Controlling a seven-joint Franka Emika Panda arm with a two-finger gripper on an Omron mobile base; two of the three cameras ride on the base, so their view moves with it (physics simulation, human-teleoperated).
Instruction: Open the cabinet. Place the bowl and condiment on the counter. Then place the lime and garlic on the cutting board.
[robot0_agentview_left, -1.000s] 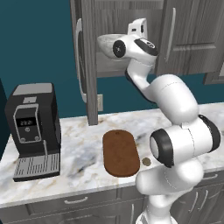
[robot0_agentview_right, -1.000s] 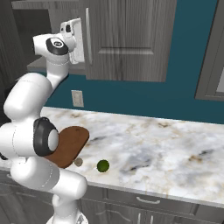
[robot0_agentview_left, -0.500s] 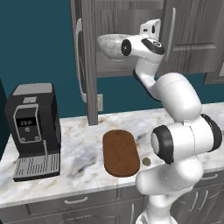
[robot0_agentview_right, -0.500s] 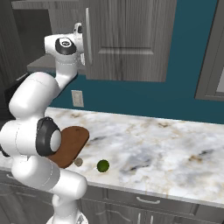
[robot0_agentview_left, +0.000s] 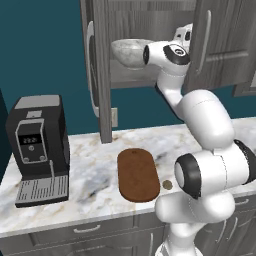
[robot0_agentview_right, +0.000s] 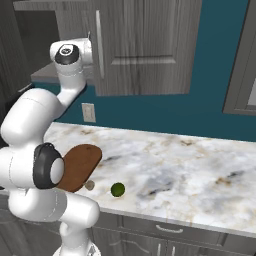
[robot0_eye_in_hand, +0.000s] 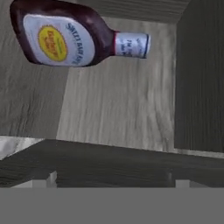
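Grey wood-grain, the cabinet (robot0_agentview_left: 150, 45) stands open with its left door (robot0_agentview_left: 100, 75) swung out edge-on toward the base, so the shelf inside can be reached. Below it the counter (robot0_agentview_right: 190, 165), white marble with tan veining, is where both shelf items must end up. The arm (robot0_agentview_left: 200, 115) rises from the base and bends up and in, carrying the hand to shelf level inside the opening.

On the worktop the cutting board (robot0_agentview_left: 138, 174) lies flat just in front of the robot's body, with nothing on it yet. On the shelf the bowl (robot0_agentview_left: 129, 51) sits at the left, beside the wrist, not yet lifted.

The hand view looks across the shelf at the condiment (robot0_eye_in_hand: 70, 37), the labelled bottle appearing sideways because the camera is rolled with the hand; it stands well ahead of the hand, apart from it. Whether the jaws are spread or closed I cannot tell, though nothing is seen held.

Still on the marble, off the board, are the lime (robot0_agentview_right: 117, 189) and, just left of it near the board's end, the garlic (robot0_agentview_right: 89, 185). Judging by this, the shelf items come first.
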